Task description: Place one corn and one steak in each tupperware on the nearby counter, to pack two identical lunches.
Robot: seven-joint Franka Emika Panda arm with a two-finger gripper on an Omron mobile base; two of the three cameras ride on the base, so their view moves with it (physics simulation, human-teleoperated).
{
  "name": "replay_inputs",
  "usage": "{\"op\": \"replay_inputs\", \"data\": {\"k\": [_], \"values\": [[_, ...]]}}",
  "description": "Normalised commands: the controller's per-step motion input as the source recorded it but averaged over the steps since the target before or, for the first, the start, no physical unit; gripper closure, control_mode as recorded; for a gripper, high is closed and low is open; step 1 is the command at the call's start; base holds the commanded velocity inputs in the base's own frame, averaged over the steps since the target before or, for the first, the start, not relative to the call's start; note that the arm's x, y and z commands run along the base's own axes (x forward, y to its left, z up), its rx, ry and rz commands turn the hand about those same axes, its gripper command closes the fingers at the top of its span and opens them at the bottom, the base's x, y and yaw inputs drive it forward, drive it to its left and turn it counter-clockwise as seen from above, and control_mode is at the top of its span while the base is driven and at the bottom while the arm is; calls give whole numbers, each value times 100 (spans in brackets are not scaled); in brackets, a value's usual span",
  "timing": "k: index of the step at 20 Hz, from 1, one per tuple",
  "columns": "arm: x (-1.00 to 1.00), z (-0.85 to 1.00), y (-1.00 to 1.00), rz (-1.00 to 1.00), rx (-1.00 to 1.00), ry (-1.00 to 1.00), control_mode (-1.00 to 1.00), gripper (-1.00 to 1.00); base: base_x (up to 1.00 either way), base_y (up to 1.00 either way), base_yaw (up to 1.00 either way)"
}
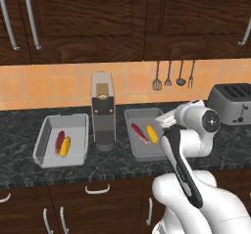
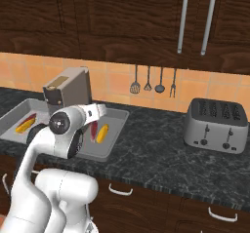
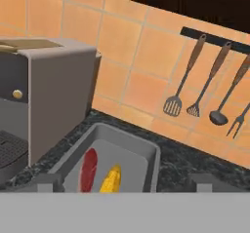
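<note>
Two grey tupperware stand on the dark counter [image 1: 19, 125]. The left tupperware [image 1: 49, 122] holds a dark-red steak [image 1: 60, 141] and a yellow corn [image 1: 65, 146] side by side. Inside the right tupperware [image 1: 142, 149] lie another steak [image 1: 139, 132] and corn [image 1: 152, 133]. My gripper [image 3: 127, 184] hovers open high above the counter, well clear of this right tupperware [image 3: 146, 149] and pointing towards the tiled wall, with nothing between its fingertips [image 3: 49, 183]; steak [image 3: 88, 170] and corn [image 3: 111, 179] lie below it. From the right base view the hand appears in front of the right tupperware [image 2: 117, 114].
A grey coffee machine [image 1: 103, 110] stands between the two containers. A silver toaster [image 1: 230, 103] sits at the right end of the counter. Several utensils [image 1: 171, 76] hang on the tiled wall, below dark wood cabinets.
</note>
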Motion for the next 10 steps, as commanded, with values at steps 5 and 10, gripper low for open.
{"op": "replay_inputs", "data": {"k": [5, 10], "values": [[-100, 49, 20, -2, -41, -73, -100, -100, 0, 0, 0], [-56, -32, 95, 6, -97, -26, -100, -100, 0, 0, 0]]}}
